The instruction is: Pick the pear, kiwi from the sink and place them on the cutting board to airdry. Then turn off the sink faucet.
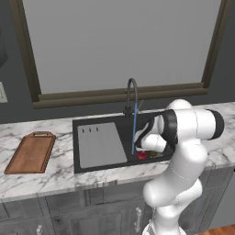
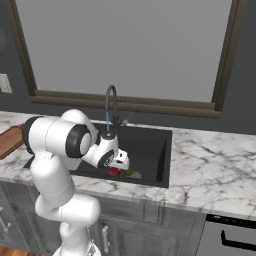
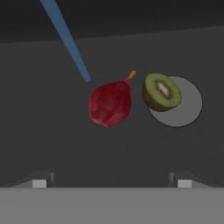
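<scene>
Risk lies in the wide-open, empty claw (image 3: 111,181) hovering over the small red pear (image 3: 110,103) on the black sink (image 3: 52,144) floor, just beside the halved green kiwi (image 3: 161,91) on the grey drain, since an off-centre closing could nudge either round fruit away.

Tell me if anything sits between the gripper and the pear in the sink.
Nothing visible does. The open gripper looks straight at the pear across bare sink floor. The kiwi lies beside it and the water stream falls just past it.
</scene>
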Robot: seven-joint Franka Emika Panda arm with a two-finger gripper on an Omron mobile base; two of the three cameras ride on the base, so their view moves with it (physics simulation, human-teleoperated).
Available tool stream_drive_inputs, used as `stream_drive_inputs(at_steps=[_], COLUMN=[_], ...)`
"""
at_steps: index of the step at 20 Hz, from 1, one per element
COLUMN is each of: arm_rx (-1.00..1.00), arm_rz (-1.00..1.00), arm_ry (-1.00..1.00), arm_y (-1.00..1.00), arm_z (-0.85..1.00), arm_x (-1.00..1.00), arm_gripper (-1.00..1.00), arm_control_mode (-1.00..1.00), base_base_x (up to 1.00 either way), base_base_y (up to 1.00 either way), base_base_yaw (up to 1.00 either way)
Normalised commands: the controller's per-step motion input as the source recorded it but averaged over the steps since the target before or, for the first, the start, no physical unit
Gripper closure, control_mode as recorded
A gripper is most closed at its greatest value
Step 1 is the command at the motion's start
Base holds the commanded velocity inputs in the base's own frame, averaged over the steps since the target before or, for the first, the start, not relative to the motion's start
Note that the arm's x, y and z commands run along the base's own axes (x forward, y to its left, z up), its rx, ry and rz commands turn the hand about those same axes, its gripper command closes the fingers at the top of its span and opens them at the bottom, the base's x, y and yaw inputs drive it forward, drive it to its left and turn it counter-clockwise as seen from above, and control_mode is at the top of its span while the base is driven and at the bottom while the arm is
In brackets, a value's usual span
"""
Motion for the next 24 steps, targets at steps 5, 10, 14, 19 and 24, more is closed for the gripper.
stream_drive_inputs(at_steps=[5, 10, 14, 19, 24], arm_rx=[0.0, 0.0, 0.0, 0.0, 0.0], arm_rz=[-0.01, -0.01, -0.01, -0.01, -0.01], arm_ry=[0.0, 0.0, 0.01, 0.01, 0.01], arm_y=[0.02, 0.01, 0.0, 0.0, 0.0], arm_z=[-0.12, -0.15, -0.21, -0.19, -0.17], arm_x=[0.15, 0.11, 0.12, 0.19, 0.19], arm_gripper=[-1.0, -1.0, -1.0, -1.0, -1.0], arm_control_mode=[-1.0, -1.0, -1.0, -1.0, -1.0], base_base_x=[0.0, 0.0, 0.0, 0.0, 0.0], base_base_y=[0.0, 0.0, 0.0, 0.0, 0.0], base_base_yaw=[0.0, 0.0, 0.0, 0.0, 0.0])
